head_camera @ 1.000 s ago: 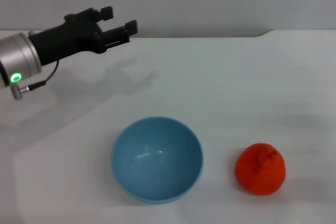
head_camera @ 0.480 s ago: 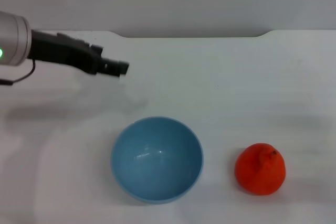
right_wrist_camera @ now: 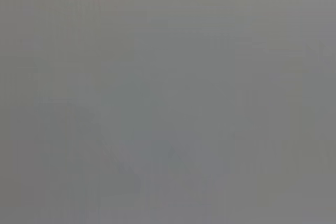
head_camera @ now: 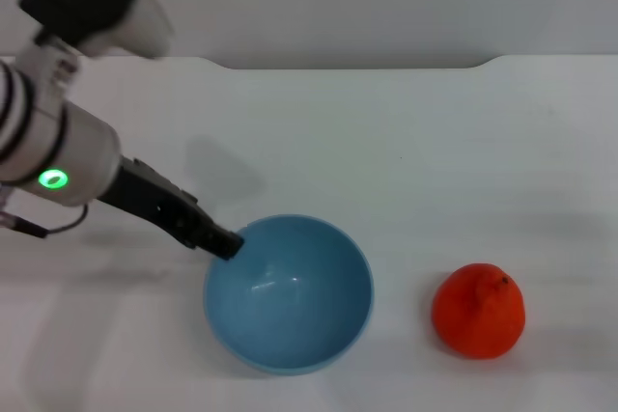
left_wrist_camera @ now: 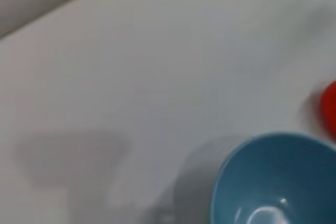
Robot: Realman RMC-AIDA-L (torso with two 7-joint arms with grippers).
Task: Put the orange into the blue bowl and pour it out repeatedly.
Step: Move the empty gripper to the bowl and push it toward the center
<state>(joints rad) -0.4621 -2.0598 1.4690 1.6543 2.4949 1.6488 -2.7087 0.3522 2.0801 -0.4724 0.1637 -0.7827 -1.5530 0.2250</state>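
The light-blue bowl (head_camera: 289, 293) stands upright and holds nothing, near the table's front in the head view; the left wrist view shows part of the blue bowl (left_wrist_camera: 275, 179) too. To its right the orange (head_camera: 479, 311) rests on the table, knob up, and a red sliver of the orange (left_wrist_camera: 331, 109) shows in the left wrist view. My left gripper (head_camera: 224, 241) has its black tip at the bowl's left rim, seen edge-on. The right gripper is out of view.
The white table (head_camera: 406, 151) stretches behind the bowl and fruit to a grey wall. The left arm's silver wrist with a green light (head_camera: 53, 178) hangs over the table's left side. The right wrist view is plain grey.
The left arm has swung down from the far left of the table toward the front, bringing its gripper tip to the bowl's left rim. Bowl and orange have stayed put.
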